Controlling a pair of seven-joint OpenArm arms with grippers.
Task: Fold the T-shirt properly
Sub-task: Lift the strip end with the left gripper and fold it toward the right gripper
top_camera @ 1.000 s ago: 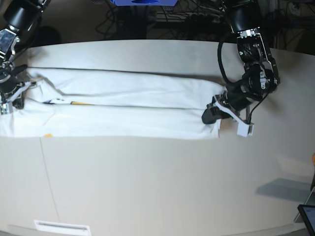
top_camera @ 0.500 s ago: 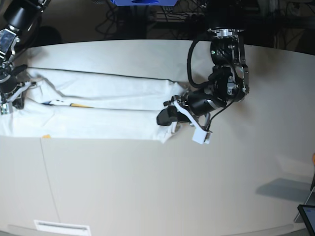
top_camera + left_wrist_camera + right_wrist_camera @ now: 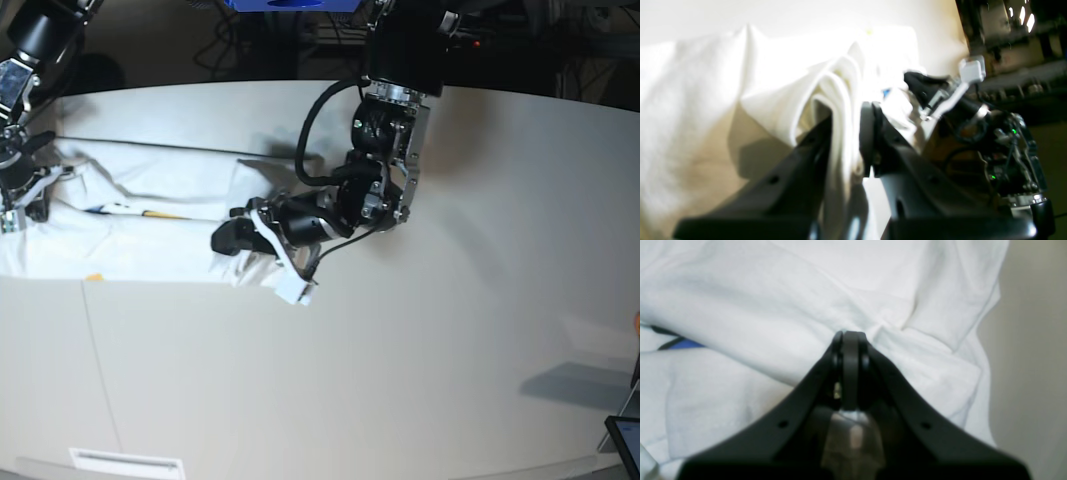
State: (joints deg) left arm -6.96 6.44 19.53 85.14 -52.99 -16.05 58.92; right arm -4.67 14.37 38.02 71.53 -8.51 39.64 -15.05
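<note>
The white T-shirt (image 3: pixel 150 190) lies in a long band on the left of the table, its right end lifted and doubled back. My left gripper (image 3: pixel 250 243) hangs low over that end, shut on a bunched fold of white cloth (image 3: pixel 843 110) that runs between its jaws. At the far left, my right gripper (image 3: pixel 18 195) rests on the shirt's other end. In the right wrist view its jaws (image 3: pixel 850 336) are shut tight, with creases in the T-shirt (image 3: pixel 773 306) running to the tips. A sliver of blue print (image 3: pixel 683 344) shows in a fold.
Bare cream table (image 3: pixel 450 350) stretches to the right and front of the shirt. A dark tablet corner (image 3: pixel 625 440) sits at the bottom right and a white label (image 3: pixel 125 462) at the front edge. Cables and a blue object (image 3: pixel 290 4) lie beyond the back edge.
My left gripper has swept leftwards across the table with the shirt's right end, shortening the spread cloth by about half. The right gripper has stayed put.
</note>
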